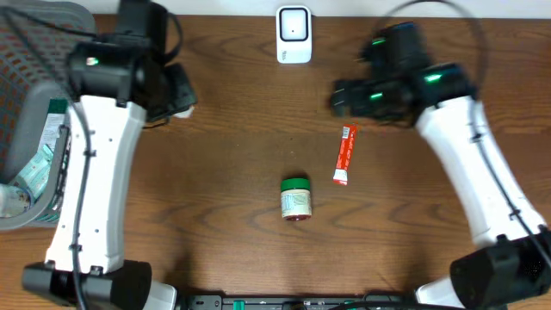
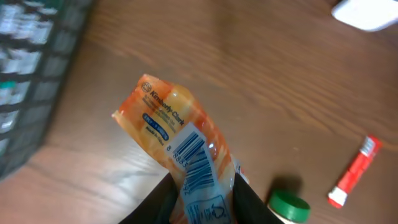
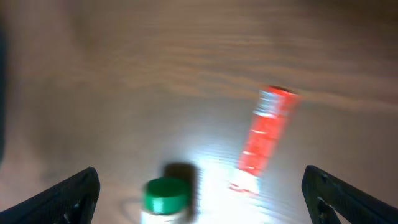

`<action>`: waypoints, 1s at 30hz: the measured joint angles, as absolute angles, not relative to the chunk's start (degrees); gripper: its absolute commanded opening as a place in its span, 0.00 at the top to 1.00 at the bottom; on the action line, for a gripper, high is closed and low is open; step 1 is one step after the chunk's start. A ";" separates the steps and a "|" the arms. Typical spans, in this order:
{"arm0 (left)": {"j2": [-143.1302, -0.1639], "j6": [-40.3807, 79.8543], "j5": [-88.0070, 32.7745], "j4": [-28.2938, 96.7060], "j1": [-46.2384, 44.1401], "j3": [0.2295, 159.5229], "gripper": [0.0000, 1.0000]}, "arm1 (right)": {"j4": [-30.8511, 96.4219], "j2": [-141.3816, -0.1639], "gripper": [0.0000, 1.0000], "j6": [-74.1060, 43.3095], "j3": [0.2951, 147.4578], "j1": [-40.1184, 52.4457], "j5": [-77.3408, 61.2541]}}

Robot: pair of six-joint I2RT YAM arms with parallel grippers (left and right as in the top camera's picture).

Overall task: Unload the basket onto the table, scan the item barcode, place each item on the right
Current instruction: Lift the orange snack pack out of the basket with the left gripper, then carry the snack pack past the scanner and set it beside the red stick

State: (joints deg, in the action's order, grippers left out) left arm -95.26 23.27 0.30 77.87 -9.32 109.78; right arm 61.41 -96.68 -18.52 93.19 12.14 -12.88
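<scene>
The left gripper has its jaws clamped on the near end of a crinkled orange plastic packet, held above the left side of the brown wooden worktop. In the left wrist view the packet's long axis runs from the jaws up and to the left, its free end pointing away from them. A white label with a blue barcode sits just beyond the jaws, facing the wrist camera; "Kimberly-Clark" is printed near the free end, above a small blue panel too blurred to read. To the far left stands a dark mesh basket. The white box-shaped scanner rests at the far middle edge. A green-lidded jar lies near the centre, a red tube with a white cap just right of it. Above the tube's far side, the right gripper hangs with its jaws wide apart and empty.
</scene>
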 measured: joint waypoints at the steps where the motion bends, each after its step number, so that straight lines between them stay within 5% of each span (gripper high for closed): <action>1: -95.70 23.07 -0.08 76.84 -10.44 109.19 0.74 | 62.54 -96.68 0.01 -18.92 93.19 9.43 -12.64; 15: -109.82 22.22 -1.67 65.76 -32.34 105.16 0.74 | 68.34 -96.68 0.01 -19.99 93.19 -16.38 -11.86; 30: -122.48 13.87 -2.33 51.96 -52.90 104.88 0.74 | 68.38 -96.68 0.01 -19.99 93.19 -19.38 -11.79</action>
State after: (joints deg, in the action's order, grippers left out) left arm -122.48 13.87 -2.33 51.96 -52.90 104.88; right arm 68.38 -96.68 -19.99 93.19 -19.38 -11.79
